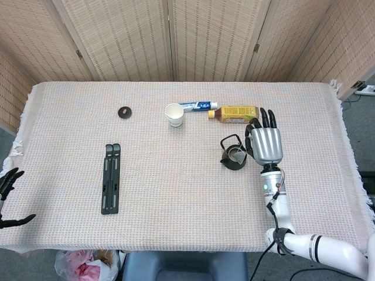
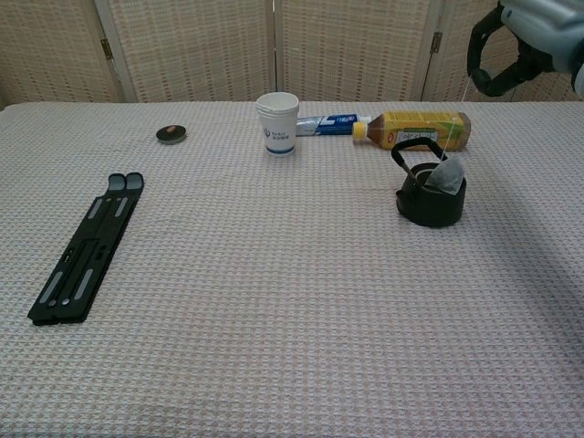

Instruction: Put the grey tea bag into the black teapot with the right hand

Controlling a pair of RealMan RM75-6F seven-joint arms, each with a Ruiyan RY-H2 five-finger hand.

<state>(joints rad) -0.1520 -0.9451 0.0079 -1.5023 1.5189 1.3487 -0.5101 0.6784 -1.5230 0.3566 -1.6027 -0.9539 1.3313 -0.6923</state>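
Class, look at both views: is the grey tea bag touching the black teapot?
Touching. In the chest view the grey tea bag sits in the mouth of the black teapot, leaning on its rim; the head view agrees, showing it inside the opening.

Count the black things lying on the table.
3: the teapot right of centre with the tea bag in it, a small round lid at the far left, and a long folded stand at the near left.

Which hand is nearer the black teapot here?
Right. The right hand hovers just beside the black teapot; the left hand sits far off at the table's opposite edge.
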